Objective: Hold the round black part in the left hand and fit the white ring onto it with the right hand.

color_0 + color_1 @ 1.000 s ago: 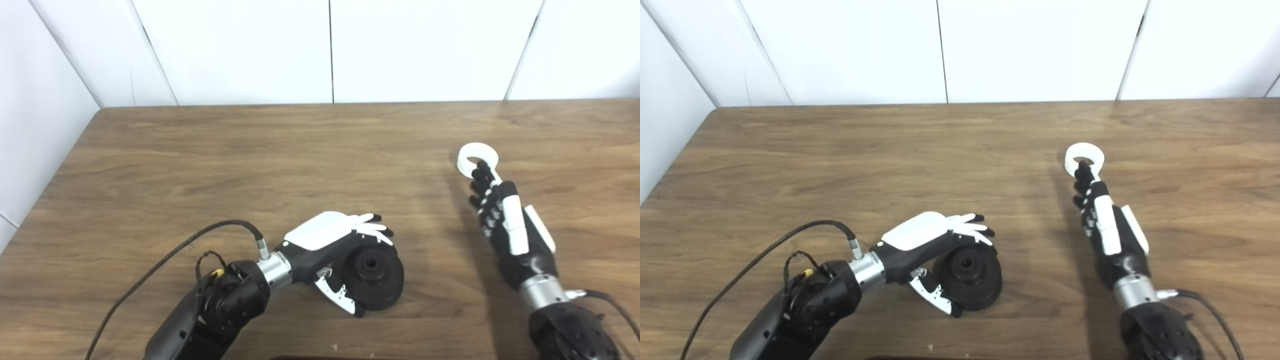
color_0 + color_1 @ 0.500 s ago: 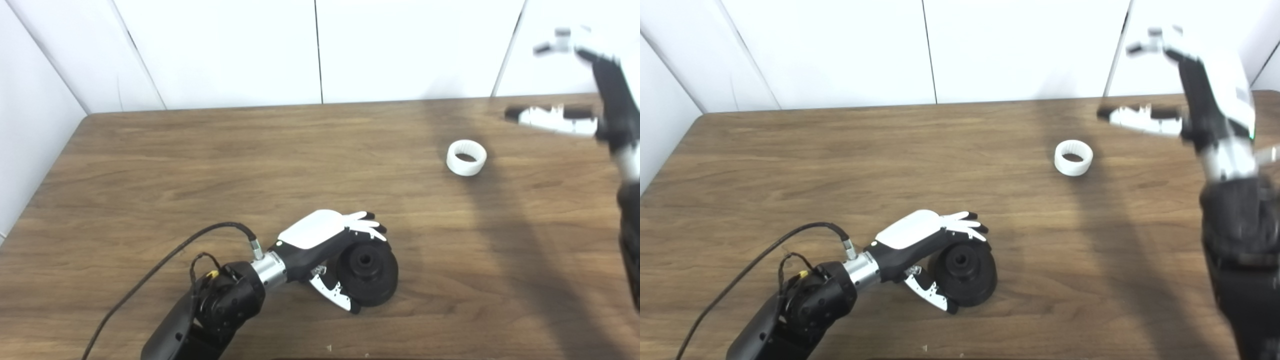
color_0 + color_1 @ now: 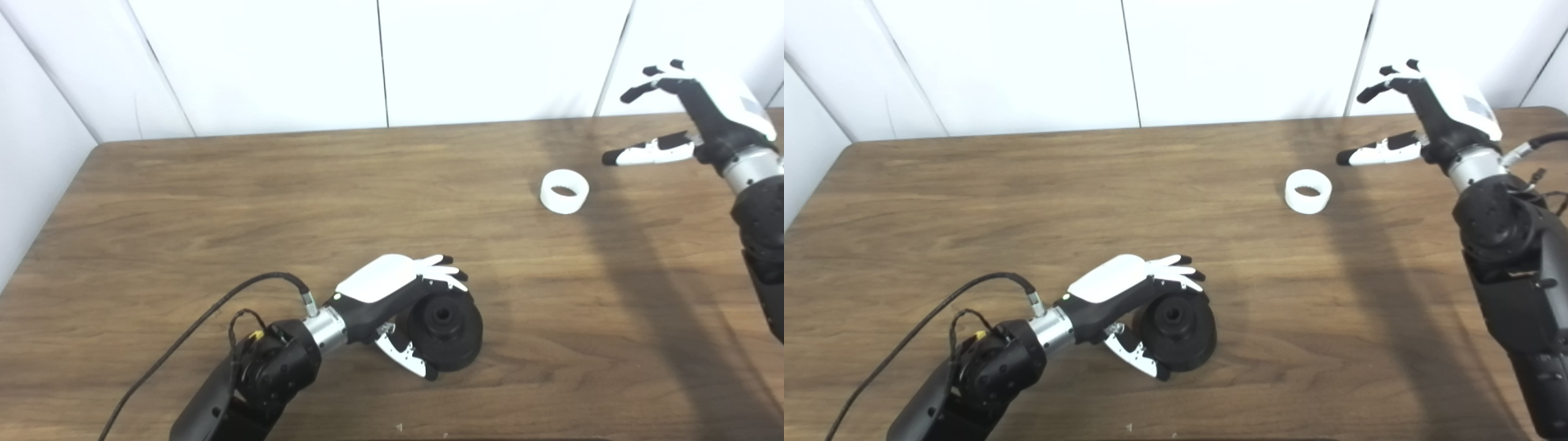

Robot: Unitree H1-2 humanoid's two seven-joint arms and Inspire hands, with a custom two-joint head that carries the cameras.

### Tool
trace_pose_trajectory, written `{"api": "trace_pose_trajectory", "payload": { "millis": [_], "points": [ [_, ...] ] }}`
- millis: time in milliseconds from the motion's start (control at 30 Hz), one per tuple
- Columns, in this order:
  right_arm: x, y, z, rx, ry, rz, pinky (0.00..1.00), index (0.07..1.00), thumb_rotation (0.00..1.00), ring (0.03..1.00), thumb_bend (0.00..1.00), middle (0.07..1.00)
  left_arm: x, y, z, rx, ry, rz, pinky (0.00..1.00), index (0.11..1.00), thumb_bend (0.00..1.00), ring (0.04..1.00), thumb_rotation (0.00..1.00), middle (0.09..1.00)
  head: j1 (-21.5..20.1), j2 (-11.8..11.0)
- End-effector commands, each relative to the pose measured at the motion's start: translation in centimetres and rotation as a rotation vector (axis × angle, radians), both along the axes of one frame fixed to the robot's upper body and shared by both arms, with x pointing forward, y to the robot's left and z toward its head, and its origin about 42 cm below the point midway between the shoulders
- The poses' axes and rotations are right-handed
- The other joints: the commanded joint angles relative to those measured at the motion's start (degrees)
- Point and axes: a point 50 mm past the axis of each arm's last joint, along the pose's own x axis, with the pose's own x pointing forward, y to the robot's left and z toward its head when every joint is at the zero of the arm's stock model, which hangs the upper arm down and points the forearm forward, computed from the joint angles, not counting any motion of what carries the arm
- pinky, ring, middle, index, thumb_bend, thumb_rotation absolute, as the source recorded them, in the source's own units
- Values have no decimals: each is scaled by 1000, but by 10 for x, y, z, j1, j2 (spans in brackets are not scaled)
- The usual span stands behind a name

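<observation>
The round black part (image 3: 445, 323) lies flat at lower centre, hub hole showing. The white ring (image 3: 564, 191) lies flat, upper right.

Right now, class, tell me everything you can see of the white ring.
The white ring is a short, thick-walled band, matte and plastic-looking, with faint ribbing inside its open centre. It lies flat, hole up, on the wooden table towards the far right. Nothing touches it: the right hand hangs open above and beyond it, and the round black part sits well away.
</observation>
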Motion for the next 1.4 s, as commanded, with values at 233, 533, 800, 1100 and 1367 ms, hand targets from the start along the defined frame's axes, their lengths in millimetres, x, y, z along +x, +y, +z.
{"api": "trace_pose_trajectory", "payload": {
  "millis": [233,533,800,1100,1367],
  "points": [
    [6,-3,12,-49,45,35,1000,693,407,1000,1000,954,2,10,-8,71,10,15,936,638,874,978,198,904,-3,0],
    [-3,9,22,-102,117,83,987,668,426,1000,1000,938,3,11,-10,76,8,19,936,644,882,980,197,907,-3,0],
    [-7,15,27,-114,145,129,943,672,423,1000,1000,936,8,11,-10,87,9,25,918,637,886,981,192,908,-4,-2],
    [5,23,-1,-69,165,103,941,683,418,1000,1000,937,8,14,-10,83,12,25,928,638,884,982,203,908,-5,-4],
    [21,25,-19,-23,168,87,973,684,400,1000,1000,944,6,16,-9,81,13,22,926,641,882,983,194,908,-2,-5]
  ]
}}
